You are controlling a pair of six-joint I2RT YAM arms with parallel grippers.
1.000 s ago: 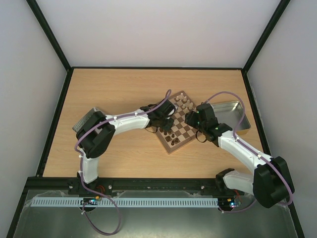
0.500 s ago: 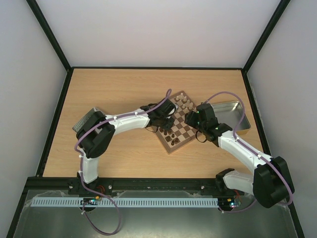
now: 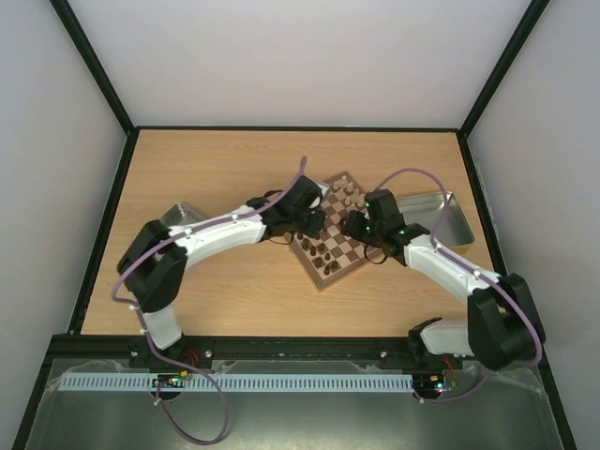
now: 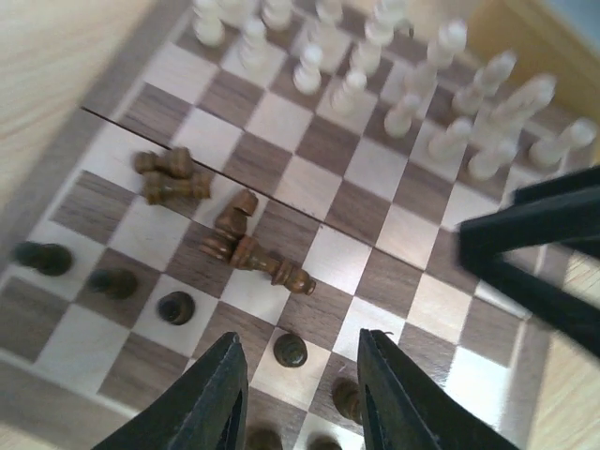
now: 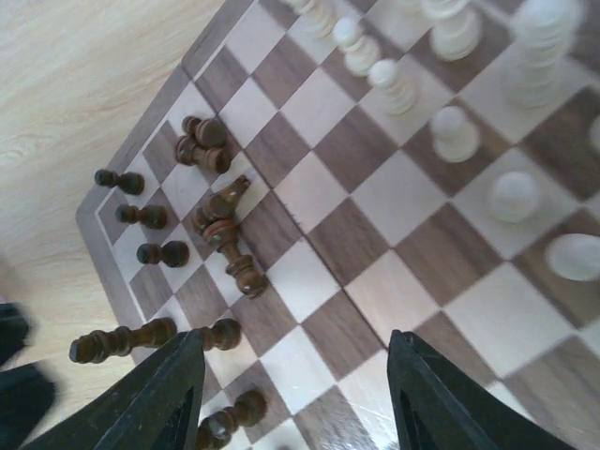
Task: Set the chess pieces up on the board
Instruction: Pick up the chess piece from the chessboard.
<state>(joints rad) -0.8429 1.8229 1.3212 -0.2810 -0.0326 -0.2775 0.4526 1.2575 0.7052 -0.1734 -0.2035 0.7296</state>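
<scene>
The board [image 3: 339, 246] lies tilted at the table's middle. Cream-white chess pieces [image 4: 394, 66] stand in rows at its far side. Several dark brown pieces [image 4: 246, 246] lie toppled near the centre, and dark pawns [image 4: 112, 281] stand along the near edge. My left gripper [image 4: 302, 375] hangs open over that edge. A standing dark pawn [image 4: 291, 350] sits between its fingers with a gap on each side. My right gripper [image 5: 295, 375] is open wide above bare squares, beside fallen dark pieces [image 5: 225, 239]. Its black fingers [image 4: 525, 220] show in the left wrist view.
A grey metal tin [image 3: 442, 217] lies right of the board, behind the right arm. Another tin [image 3: 174, 216] sits at the left, partly hidden by the left arm. Black frame rails [image 3: 103, 216] border the table.
The left gripper has opened from shut and its elbow has swung left. The right gripper has moved left, further over the board.
</scene>
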